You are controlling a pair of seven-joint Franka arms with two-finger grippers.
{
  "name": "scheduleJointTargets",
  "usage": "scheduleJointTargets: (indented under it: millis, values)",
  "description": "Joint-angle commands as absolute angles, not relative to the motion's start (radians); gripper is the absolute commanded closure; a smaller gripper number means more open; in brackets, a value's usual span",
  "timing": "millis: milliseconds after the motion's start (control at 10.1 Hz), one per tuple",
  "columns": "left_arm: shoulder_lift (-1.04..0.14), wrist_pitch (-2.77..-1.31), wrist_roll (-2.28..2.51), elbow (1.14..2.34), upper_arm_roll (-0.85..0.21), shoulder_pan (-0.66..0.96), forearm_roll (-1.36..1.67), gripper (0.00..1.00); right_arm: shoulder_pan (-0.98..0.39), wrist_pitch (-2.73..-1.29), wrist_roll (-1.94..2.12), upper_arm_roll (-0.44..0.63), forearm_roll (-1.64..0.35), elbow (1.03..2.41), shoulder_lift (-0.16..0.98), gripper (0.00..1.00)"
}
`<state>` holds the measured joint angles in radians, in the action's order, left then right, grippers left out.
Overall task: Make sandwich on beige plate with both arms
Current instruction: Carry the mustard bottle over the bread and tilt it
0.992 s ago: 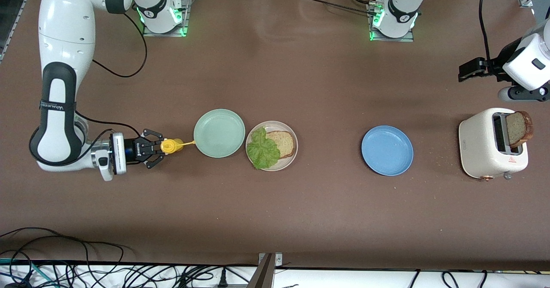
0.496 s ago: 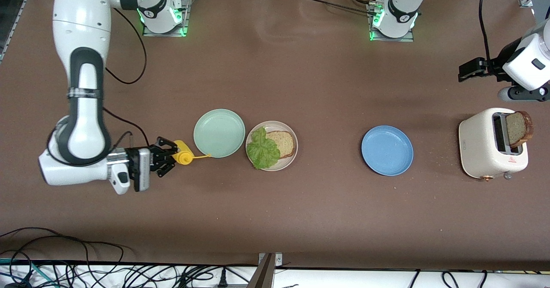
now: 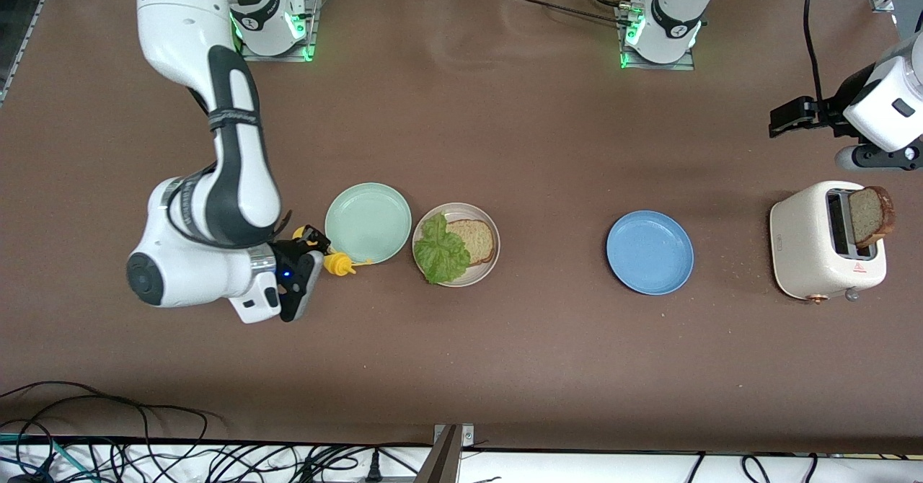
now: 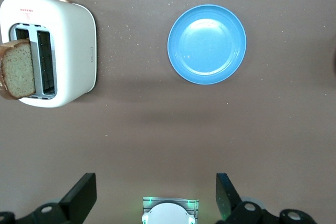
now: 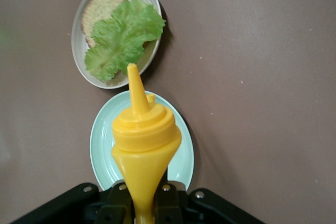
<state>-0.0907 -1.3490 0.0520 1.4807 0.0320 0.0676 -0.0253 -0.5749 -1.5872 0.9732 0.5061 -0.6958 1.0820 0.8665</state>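
The beige plate (image 3: pixel 484 270) sits mid-table with one bread slice (image 3: pixel 476 239) and a green lettuce leaf (image 3: pixel 440 251) lying partly over it. My right gripper (image 3: pixel 315 249) is shut on a yellow squeeze bottle (image 3: pixel 337 264) beside the mint-green plate (image 3: pixel 368 216). In the right wrist view the bottle (image 5: pixel 144 135) points its nozzle toward the lettuce (image 5: pixel 121 40) on the beige plate (image 5: pixel 77 56). A second bread slice (image 3: pixel 870 215) stands in the toaster (image 3: pixel 815 245). My left gripper (image 3: pixel 787 118) hangs open and holds nothing (image 4: pixel 153 199) near the toaster, waiting.
A blue plate (image 3: pixel 650 252) lies between the beige plate and the toaster, also seen in the left wrist view as the blue plate (image 4: pixel 207 44) beside the toaster (image 4: pixel 68 51). Cables run along the table edge nearest the front camera.
My right arm has swung round with the yellow bottle, carrying it closer to the mint-green plate and turning its nozzle toward the beige plate. The left arm has not moved.
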Motion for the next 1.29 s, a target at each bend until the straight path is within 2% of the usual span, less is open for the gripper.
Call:
scheduleJointTargets:
  millis: [0,694,1190]
  values:
    - [-0.097,-1.333,0.055,1.459,0.035,0.072,-0.026,0.00,-0.655,-1.577,0.853,0.519,-0.533,1.051,0.862,1.00]
    - [-0.098,-1.333,0.055,1.459,0.035,0.072,-0.026,0.00,-1.013,-1.575,0.508,0.508,0.048,1.060,0.880,1.00]
    - [-0.098,-1.333,0.055,1.459,0.035,0.072,-0.026,0.00,-1.034,-1.572,0.442,0.505,0.089,1.088,0.905,1.00]
